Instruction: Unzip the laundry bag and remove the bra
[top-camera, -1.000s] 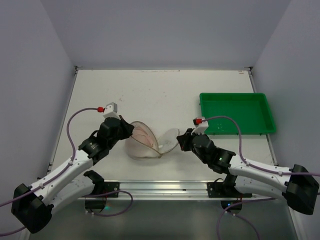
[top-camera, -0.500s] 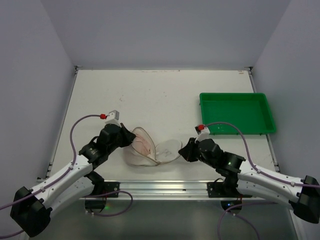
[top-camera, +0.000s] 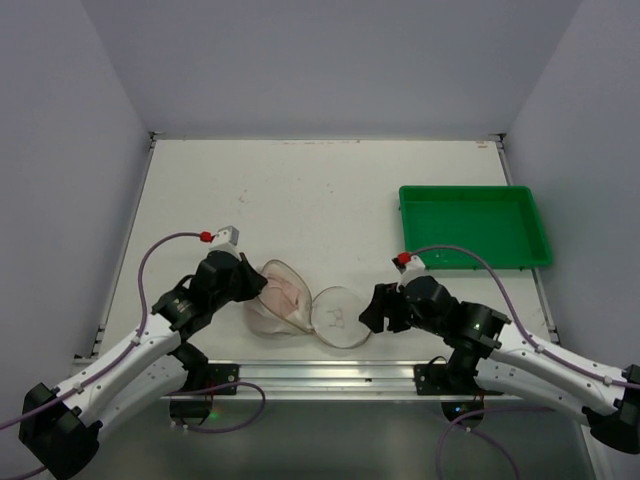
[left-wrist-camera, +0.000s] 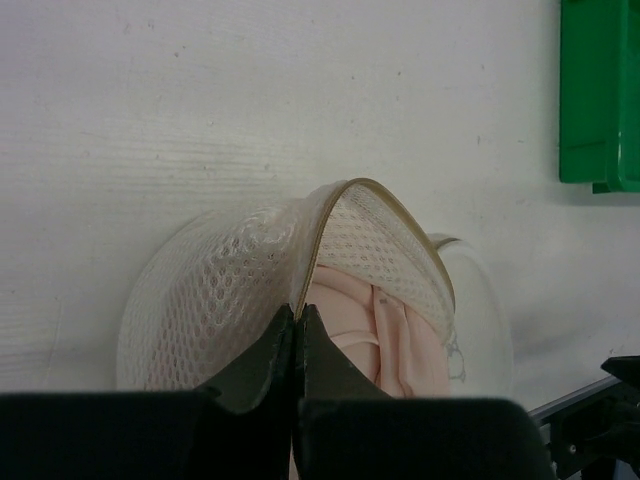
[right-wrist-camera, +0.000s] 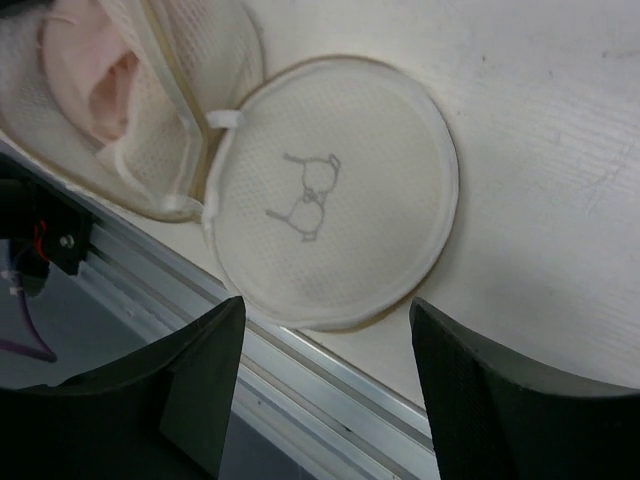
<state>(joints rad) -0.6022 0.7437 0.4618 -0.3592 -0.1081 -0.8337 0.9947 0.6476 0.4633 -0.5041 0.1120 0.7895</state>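
Observation:
The laundry bag lies unzipped near the table's front edge, with its round lid folded out flat and the bra sketch facing up. A pale pink bra shows inside the mesh body. My left gripper is shut on the beige zip rim, holding that edge raised. My right gripper stands open just right of the lid, holding nothing. Its fingers hang over the lid's right edge. The bra also shows in the right wrist view.
A green tray stands at the right, beyond the right arm. An aluminium rail runs along the near table edge, right under the lid. Grey walls close in the table's left, right and far sides.
My right gripper has opened and let go of the lid, which dropped from upright to flat on the table. Both arms drew slightly toward the near edge. The left gripper kept its hold.

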